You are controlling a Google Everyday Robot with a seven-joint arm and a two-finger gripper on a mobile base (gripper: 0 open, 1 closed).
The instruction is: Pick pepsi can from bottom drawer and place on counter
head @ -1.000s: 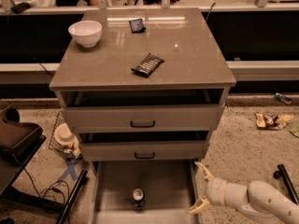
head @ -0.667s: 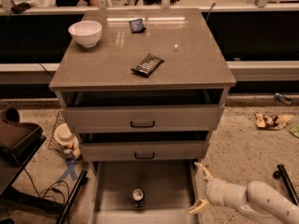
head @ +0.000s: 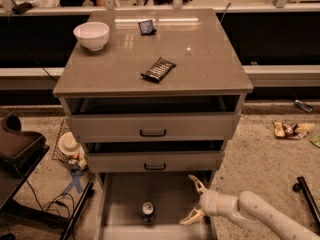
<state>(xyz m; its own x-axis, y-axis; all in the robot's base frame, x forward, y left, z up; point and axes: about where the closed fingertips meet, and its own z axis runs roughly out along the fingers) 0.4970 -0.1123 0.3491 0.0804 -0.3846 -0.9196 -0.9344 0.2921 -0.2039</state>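
Speckled stone flooring [head: 260, 154] surrounds the cabinet you're facing, and its top is a glossy grey-brown square counter [head: 200, 69]. A round white bowl [head: 91, 35] sits near the counter's rear left corner. A small dark blue packet [head: 146, 27] lies by the rear edge, and a flat dark snack wrapper [head: 158, 69] lies near the middle.

Below the front edge, two grey upper drawers [head: 153, 126] with dark handles stand slightly ajar. The wide, shallow grey bottom drawer [head: 172, 194] is pulled out.

Your small dark blue pepsi can [head: 148, 210] stands on that drawer's floor, roughly under the middle of the front edge. It is upright, long axis vertical, silver top and tab facing up.

The cream two-finger gripper [head: 193, 200] hangs over the drawer, right of the can and toward the front right corner. Its fingers are spread and hold nothing, clear of the can.
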